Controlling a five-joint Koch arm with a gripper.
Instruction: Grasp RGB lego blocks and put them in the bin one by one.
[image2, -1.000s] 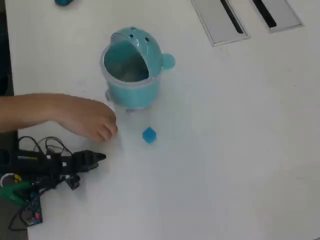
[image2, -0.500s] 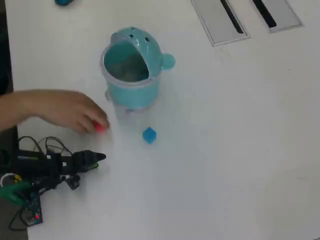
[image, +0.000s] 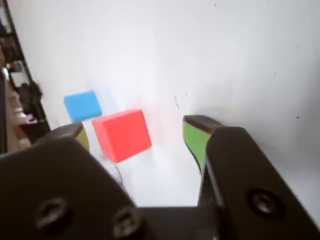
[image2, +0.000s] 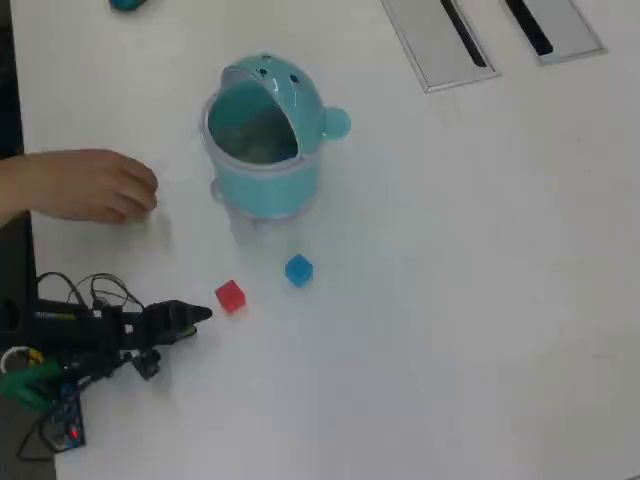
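Hand (image2: 85, 187) has pulled back since prev frame, leaving red block (image2: 230, 296) on worktop (image2: 480, 300). Bin (image2: 262, 150) lid up, ready. Pincer (image: 135, 137) open, red block just ahead; blue block (image2: 298, 270) near. Red likely first pick.
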